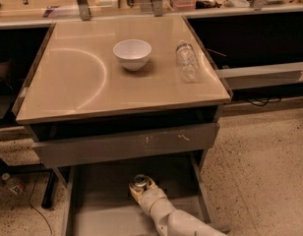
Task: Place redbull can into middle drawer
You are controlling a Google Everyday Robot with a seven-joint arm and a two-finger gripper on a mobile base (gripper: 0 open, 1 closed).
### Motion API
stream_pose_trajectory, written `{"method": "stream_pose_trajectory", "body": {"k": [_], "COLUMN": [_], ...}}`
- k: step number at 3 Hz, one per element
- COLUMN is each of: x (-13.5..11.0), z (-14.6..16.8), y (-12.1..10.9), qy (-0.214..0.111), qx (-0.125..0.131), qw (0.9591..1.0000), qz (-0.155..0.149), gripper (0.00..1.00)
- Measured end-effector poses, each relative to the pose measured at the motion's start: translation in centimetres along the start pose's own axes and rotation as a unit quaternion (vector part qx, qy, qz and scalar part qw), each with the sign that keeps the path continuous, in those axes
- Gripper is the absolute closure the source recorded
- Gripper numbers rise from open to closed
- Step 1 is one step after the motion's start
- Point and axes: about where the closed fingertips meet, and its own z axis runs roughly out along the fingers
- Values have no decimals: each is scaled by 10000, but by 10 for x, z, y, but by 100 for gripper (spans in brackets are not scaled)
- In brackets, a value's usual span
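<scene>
Redbull can [138, 181]: one, upright, pull-tab top facing up, standing inside the middle drawer [100, 215] near its back, below the scratched grey drawer front [127, 144]; whether its base touches the drawer floor cannot be told. Claw [140, 186]: pale fingers closed around the can's sides, holding it. Arm [178, 222]: white, entering from the lower right edge, reaching over the drawer's right half. Middle drawer: pulled out, grey, floor bare to the left of the can. Bench [68, 82]: tan top above the drawers. White bowl [132, 54]: upright, centre-rear of bench. Clear plastic bottle [187, 61]: lying on its side, right of bowl, apart from it. Speckled floor [259, 171]: to the right.
</scene>
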Motion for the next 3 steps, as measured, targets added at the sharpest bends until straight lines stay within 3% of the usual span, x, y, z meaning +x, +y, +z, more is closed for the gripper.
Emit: {"method": "stream_pose_trajectory", "body": {"k": [1,3], "x": [5,5], "z": [-5,-5], "y": [-1,-1], "qy": [-18,-18], "qx": [79,81], "qw": [10000,10000], "qz": [51,53], "gripper": [100,59]}}
